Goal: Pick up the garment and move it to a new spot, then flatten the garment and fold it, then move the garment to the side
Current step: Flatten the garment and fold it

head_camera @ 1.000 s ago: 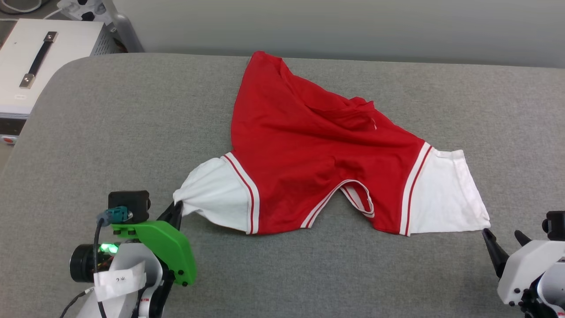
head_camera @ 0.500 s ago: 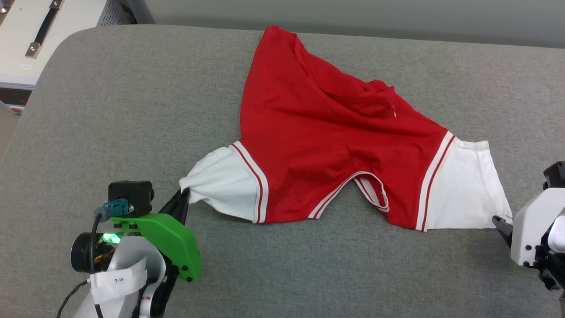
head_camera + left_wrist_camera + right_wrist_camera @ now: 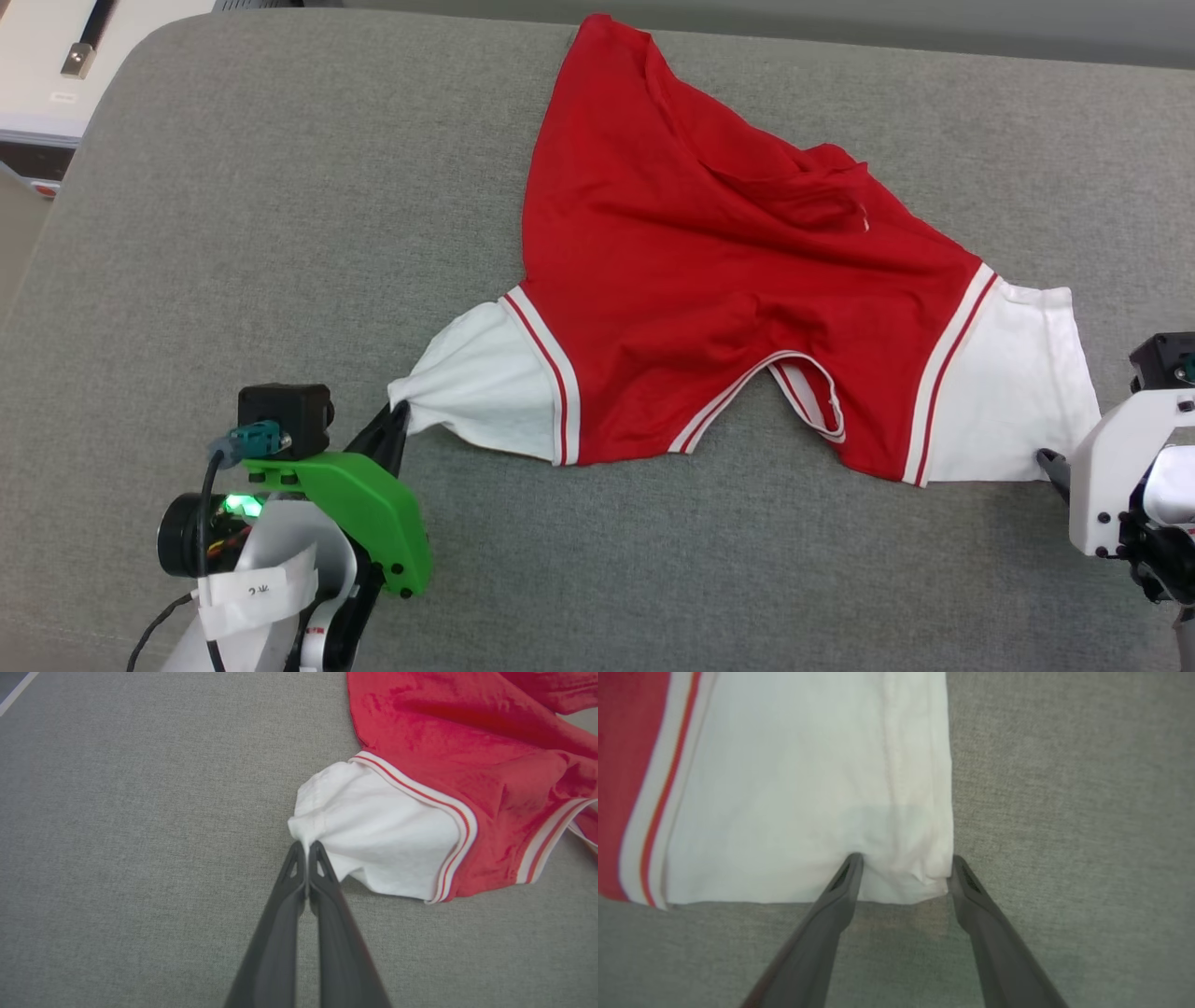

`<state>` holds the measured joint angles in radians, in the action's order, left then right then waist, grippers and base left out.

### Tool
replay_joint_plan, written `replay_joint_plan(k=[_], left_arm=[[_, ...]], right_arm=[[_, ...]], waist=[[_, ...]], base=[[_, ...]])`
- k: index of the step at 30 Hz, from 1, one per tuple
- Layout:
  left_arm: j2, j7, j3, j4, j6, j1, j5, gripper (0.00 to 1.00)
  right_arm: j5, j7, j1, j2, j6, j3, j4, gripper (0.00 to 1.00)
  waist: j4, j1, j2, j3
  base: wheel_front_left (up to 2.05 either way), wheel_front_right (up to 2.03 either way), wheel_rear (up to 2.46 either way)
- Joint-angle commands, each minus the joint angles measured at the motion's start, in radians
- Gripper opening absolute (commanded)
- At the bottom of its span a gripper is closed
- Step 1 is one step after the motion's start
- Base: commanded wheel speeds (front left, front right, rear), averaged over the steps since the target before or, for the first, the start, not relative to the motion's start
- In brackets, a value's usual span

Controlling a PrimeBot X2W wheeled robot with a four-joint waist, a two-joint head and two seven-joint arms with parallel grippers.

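Observation:
The garment (image 3: 709, 308), a red shirt with white sleeves and striped trim, lies crumpled and plain side up on the grey table (image 3: 280, 233). My left gripper (image 3: 397, 415) is shut on the bunched edge of its left white sleeve (image 3: 378, 830), as the left wrist view shows at the left gripper (image 3: 307, 845). At the far right, my right gripper (image 3: 1060, 462) has reached the near corner of the other white sleeve (image 3: 798, 788). In the right wrist view this gripper (image 3: 903, 861) is open, one finger lying over the cloth and the other at the sleeve's outer edge.
A white case with a dark handle (image 3: 56, 56) stands beyond the table's rounded left corner. The table's back edge (image 3: 934, 47) runs just behind the shirt's hem. Bare grey cloth spreads left of the shirt and in front of it.
The head camera has tilted, shifting the whole picture up and right. My right gripper has moved forward onto the sleeve corner, its jaws slightly narrower. The left still holds its sleeve.

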<state>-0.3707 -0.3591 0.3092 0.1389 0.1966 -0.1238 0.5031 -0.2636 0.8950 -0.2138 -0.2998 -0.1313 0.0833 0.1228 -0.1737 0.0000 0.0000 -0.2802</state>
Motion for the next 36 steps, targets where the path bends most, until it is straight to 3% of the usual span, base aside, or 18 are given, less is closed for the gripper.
replay_joint_plan(k=[1, 13, 28, 36], left_arm=[[-0.004, -0.002, -0.005, -0.004, -0.001, -0.015, 0.007, 0.00], [-0.044, 0.002, -0.028, -0.020, -0.001, 0.004, 0.012, 0.00], [-0.157, -0.008, -0.112, 0.131, -0.081, -0.054, 0.075, 0.00], [-0.177, -0.032, -0.182, 0.242, -0.105, -0.152, 0.162, 0.00]], right_arm=[[-0.011, -0.002, 0.016, 0.004, 0.001, -0.040, 0.044, 0.00], [-0.059, -0.165, 0.000, -0.078, 0.001, -0.031, 0.037, 0.00], [-0.220, -0.224, -0.071, -0.258, 0.001, 0.019, -0.095, 0.00], [-0.267, -0.279, -0.154, -0.294, 0.001, 0.066, -0.153, 0.00]], waist=[[0.003, 0.0000, 0.0000, 0.003], [0.037, 0.0000, 0.0000, 0.106], [0.102, 0.0000, 0.0000, 0.253], [0.136, 0.0000, 0.0000, 0.300]], base=[[0.00, 0.00, 0.00], [0.00, 0.00, 0.00], [0.00, 0.00, 0.00], [0.00, 0.00, 0.00]])
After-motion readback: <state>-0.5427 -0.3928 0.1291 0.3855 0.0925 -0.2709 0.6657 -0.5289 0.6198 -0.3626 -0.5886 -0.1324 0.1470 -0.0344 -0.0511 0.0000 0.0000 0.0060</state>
